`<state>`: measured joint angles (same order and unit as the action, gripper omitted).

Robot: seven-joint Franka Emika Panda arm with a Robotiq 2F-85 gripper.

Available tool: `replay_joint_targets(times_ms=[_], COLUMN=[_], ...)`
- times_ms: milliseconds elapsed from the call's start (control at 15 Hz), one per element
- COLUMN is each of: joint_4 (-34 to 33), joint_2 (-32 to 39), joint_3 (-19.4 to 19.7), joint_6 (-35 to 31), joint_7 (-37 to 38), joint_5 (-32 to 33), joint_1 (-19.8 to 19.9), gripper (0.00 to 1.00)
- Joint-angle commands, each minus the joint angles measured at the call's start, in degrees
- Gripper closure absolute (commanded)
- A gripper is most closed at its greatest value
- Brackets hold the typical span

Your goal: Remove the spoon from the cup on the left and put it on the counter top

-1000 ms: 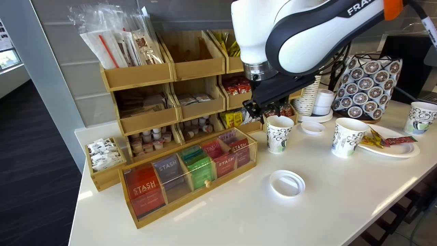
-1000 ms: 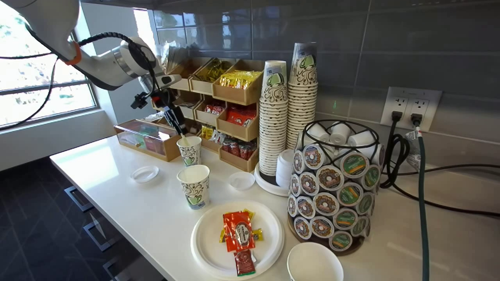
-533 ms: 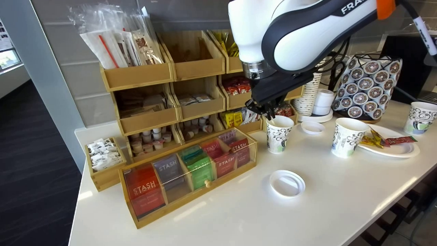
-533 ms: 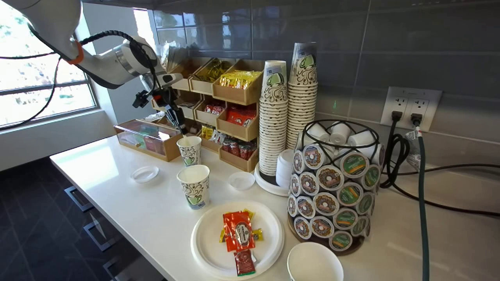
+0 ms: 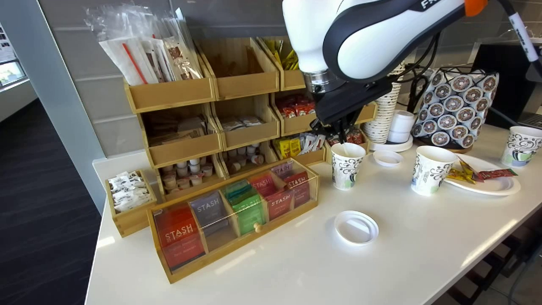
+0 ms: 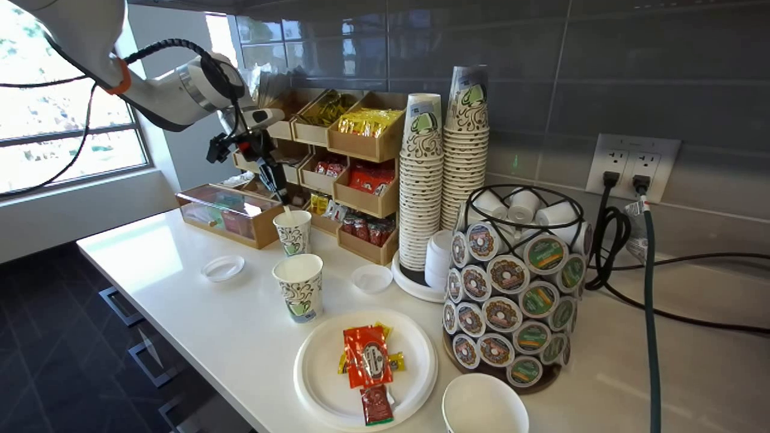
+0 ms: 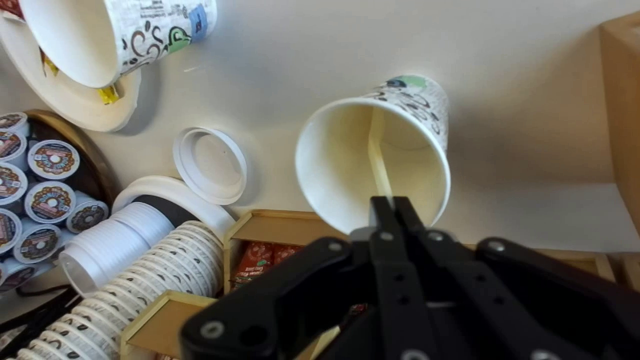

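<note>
Thin pale-tan stick-like spoon (image 7: 377,156): lower part inside small white paper cup (image 5: 346,170) with swirl print and green patch, upper end pinched in black two-finger hand (image 7: 392,202), hand pointing down over the rim. Cup upright on broad smooth off-white bench (image 5: 292,267), toward back edge, just in front of tiered tan wooden bins (image 5: 250,135). Near it, long clear-topped wooden tea box (image 5: 237,243), stretching toward bench's end edge; small wooden box (image 5: 133,220) of white packets (image 5: 129,191) at back corner. Shallow round white plastic lid (image 5: 356,228) flat between cup and front edge; similar lid (image 5: 388,159) nearer back edge. Second swirl-print paper cup (image 6: 301,288) upright, beside round white plate (image 6: 316,379) holding red and yellow packets (image 6: 367,355). Two tall paper-cup stacks (image 6: 421,210) by back edge.
</note>
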<state>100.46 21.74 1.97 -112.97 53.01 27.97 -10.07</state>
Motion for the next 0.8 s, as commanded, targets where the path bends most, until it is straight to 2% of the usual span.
replay_joint_targets(times_ms=[0, 733], joint_4=[0.7, 4.8], joint_2=[-2.7, -11.6], joint_3=[0.3, -2.3], joint_6=[3.3, 2.9], joint_7=[0.7, 1.6], joint_5=[0.2, -0.9], joint_1=[-0.7, -0.1], gripper=[0.99, 0.99])
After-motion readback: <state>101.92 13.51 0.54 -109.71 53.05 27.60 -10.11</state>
